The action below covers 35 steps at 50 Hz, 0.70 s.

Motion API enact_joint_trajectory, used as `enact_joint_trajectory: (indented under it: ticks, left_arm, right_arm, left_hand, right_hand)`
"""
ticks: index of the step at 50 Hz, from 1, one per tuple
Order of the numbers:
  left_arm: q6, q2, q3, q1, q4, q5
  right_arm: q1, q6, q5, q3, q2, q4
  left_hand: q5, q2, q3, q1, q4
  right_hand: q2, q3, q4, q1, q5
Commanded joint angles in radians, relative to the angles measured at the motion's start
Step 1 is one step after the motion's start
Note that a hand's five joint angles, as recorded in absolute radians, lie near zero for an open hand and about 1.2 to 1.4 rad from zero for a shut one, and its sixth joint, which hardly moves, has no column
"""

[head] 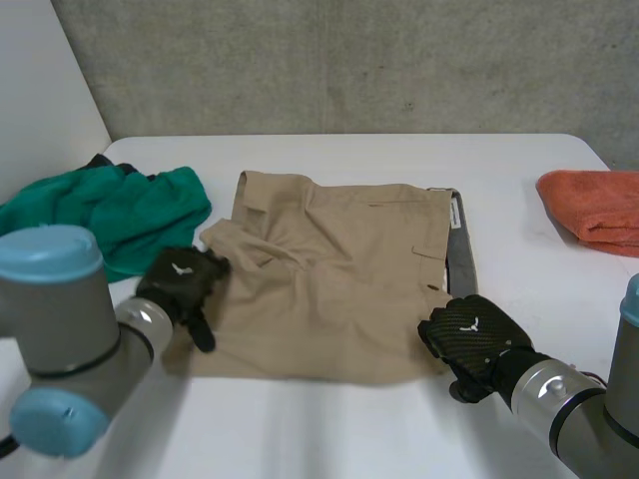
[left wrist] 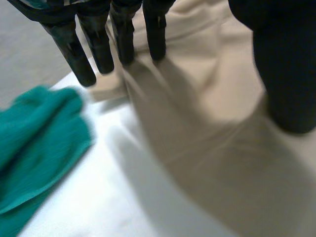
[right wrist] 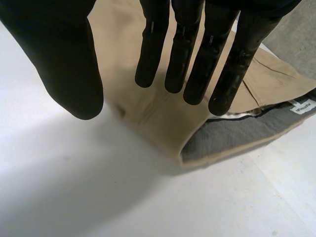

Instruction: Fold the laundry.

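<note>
A white table (head: 379, 160) takes up the lower two thirds of the head view, its top smooth and matt. Its far edge runs straight across the frame well above the middle and turns in a rounded corner at the right. Behind it, a grey concrete wall (head: 399, 60) spans the upper part of the frame, rough and mottled, with small pits and faint darker patches. At the upper left, a plain white panel (head: 40, 90) stands in front of that wall, its edge slanting down to the table's far left corner. The light is soft and even, and the tabletop is brightest along the lower middle of the frame.
</note>
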Motion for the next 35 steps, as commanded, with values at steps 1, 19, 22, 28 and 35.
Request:
enact_joint_trajectory:
  ticks: [1, 19, 22, 28, 35]
  left_arm:
    - [-0.003, -0.08, 0.109, 0.05, -0.014, -0.181]
    - [-0.004, 0.167, -0.107, -0.016, -0.013, -0.036]
    - [0.002, 0.228, -0.156, -0.028, -0.01, -0.034]
    - [0.013, 0.273, -0.213, -0.025, -0.011, -0.036]
    - [0.013, 0.268, -0.244, 0.01, -0.013, -0.037]
  right_arm:
    - [0.001, 0.0, -0.001, 0.002, 0.0, -0.002]
    - [-0.001, 0.017, 0.004, 0.006, -0.001, -0.063]
    - [-0.001, 0.02, 0.005, 0.006, -0.006, -0.062]
    - [0.001, 0.023, 0.001, 0.005, -0.003, -0.062]
    - [0.01, 0.021, -0.015, 0.0, 0.075, -0.107]
  left_hand:
    - [-0.067, -0.092, -0.091, -0.09, -0.084]
    - [-0.038, -0.063, -0.062, -0.061, -0.055]
    - [-0.018, -0.042, -0.041, -0.04, -0.034]
    - [0.026, 0.002, 0.003, 0.004, 0.01]
    - [0.117, 0.093, 0.094, 0.095, 0.101]
  right_hand:
    - [0.123, 0.115, 0.112, 0.241, 0.143]
    - [-0.039, -0.047, -0.049, 0.079, -0.019]
    - [-0.024, -0.032, -0.034, 0.094, -0.004]
    - [-0.021, -0.029, -0.032, 0.097, -0.001]
    - [-0.179, -0.187, -0.189, -0.061, -0.159]
